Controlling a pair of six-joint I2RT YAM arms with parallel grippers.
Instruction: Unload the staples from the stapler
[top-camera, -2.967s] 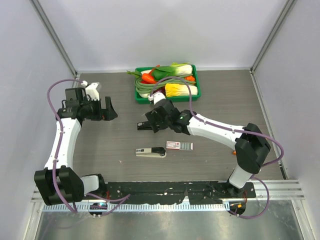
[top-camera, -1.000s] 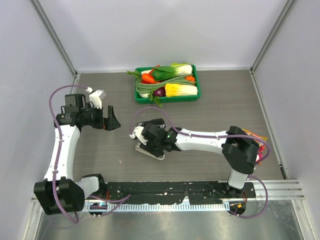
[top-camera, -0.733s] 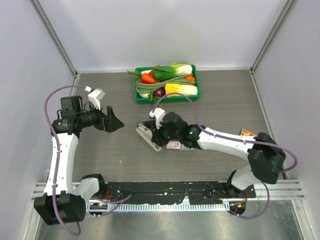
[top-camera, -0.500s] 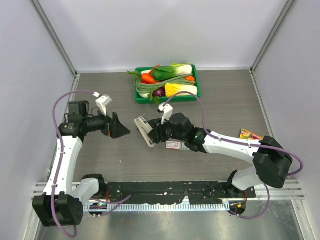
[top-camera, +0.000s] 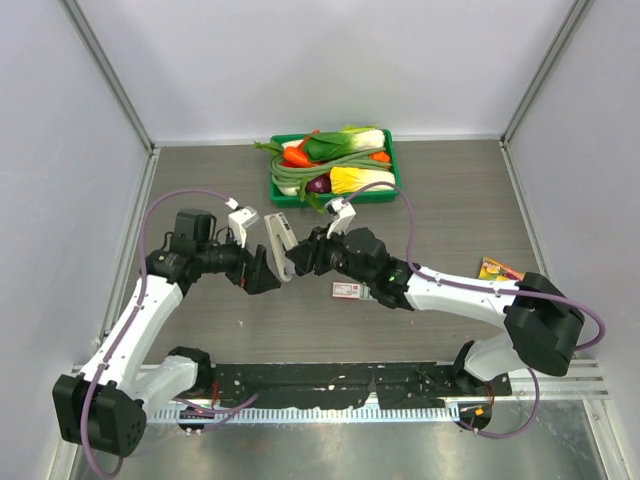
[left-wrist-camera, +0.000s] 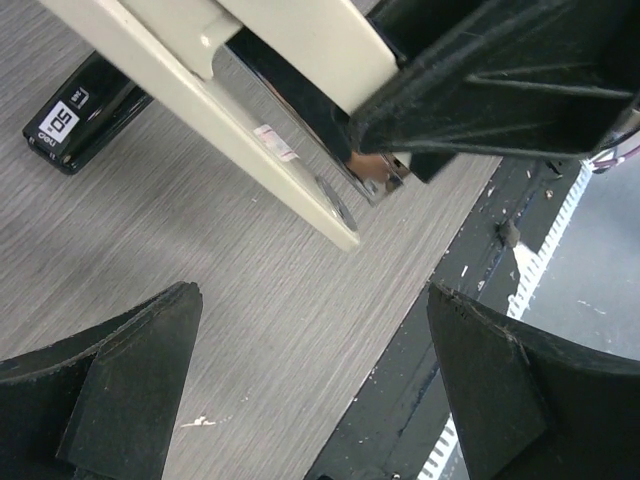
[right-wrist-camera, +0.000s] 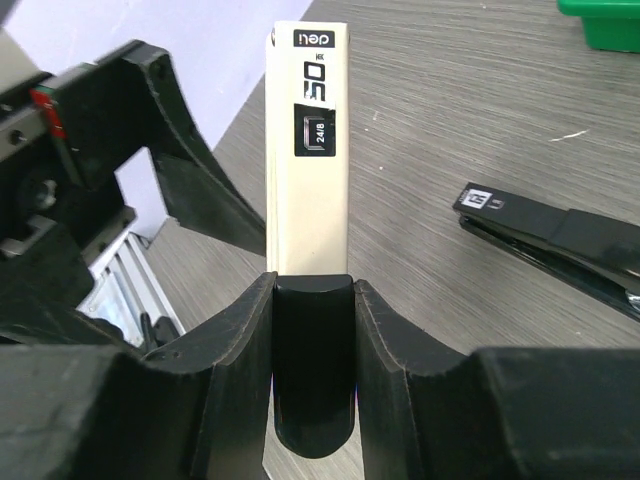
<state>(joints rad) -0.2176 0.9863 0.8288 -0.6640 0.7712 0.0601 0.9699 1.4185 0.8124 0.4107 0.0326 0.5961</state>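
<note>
The right pincer (top-camera: 299, 258) is clamped on the black front end of a cream stapler (top-camera: 277, 243), its two fingers (right-wrist-camera: 240, 350) pressed against either side. The stapler sticks out ahead of this pincer, lifted clear of the desk (top-camera: 450, 210), with its rear end reaching towards the left pincer (top-camera: 265, 271).

The left pincer stands wide apart and holds nothing. In its wrist view the stapler crosses just above and ahead of its fingertips (left-wrist-camera: 130, 390) without touching them. The stapler's thin base hangs slightly away from its body, with a dark metal channel showing between them. No staples can be made out in that channel or on the desk.

A second, black stapler (right-wrist-camera: 560, 245) lies flat on the desk beneath the right pincer. A red-and-white staple box (top-camera: 357, 291) lies beneath the right arm, just behind its pincer. A green tray (top-camera: 397, 172) of vegetables sits well beyond both pincers.
</note>
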